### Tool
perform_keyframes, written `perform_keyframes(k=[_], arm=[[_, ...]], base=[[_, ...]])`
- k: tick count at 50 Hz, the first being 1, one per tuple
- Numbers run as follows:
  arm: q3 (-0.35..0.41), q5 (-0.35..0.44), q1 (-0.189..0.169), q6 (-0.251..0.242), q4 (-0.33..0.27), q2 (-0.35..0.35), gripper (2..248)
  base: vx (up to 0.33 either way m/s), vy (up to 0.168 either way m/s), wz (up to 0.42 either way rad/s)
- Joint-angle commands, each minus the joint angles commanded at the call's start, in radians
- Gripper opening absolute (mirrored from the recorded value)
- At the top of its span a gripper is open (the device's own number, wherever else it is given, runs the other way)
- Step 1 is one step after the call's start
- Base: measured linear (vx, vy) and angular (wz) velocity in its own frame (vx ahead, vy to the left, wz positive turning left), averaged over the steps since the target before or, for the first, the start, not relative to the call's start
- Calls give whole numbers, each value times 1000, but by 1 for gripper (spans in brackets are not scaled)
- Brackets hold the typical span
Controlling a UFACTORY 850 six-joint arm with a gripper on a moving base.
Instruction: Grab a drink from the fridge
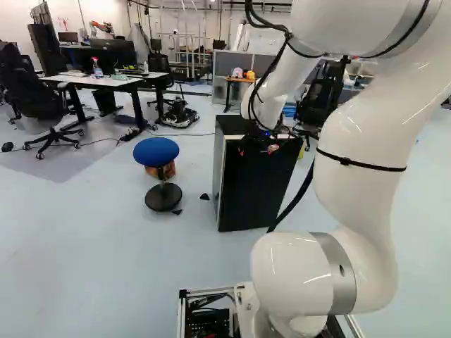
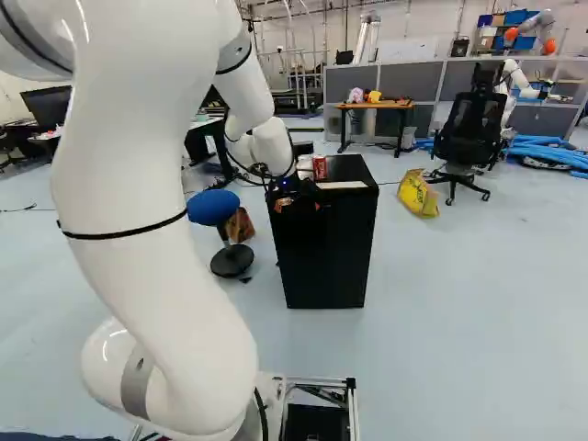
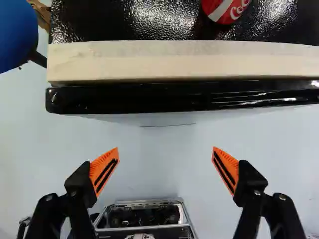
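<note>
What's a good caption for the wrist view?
Open gripper waiting ahead of a black fridge, a red can on its top.

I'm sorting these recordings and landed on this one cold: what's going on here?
The robot's white arm has its gripper open near the front top edge of a black fridge, with nothing between the fingers. The fridge door looks shut, and no drink has been taken yet. A red can sits on top of the fridge, not in the gripper. It looks like the arm is lining up to open the door, though that is a guess.
</note>
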Motion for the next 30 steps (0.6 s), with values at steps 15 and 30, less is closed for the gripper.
perform_keyframes(k=[15, 30], arm=[[78, 120, -7, 0, 1, 67, 247], [156, 272, -18, 0, 26, 137, 247]], base=[[0, 0, 0], [0, 0, 0]])
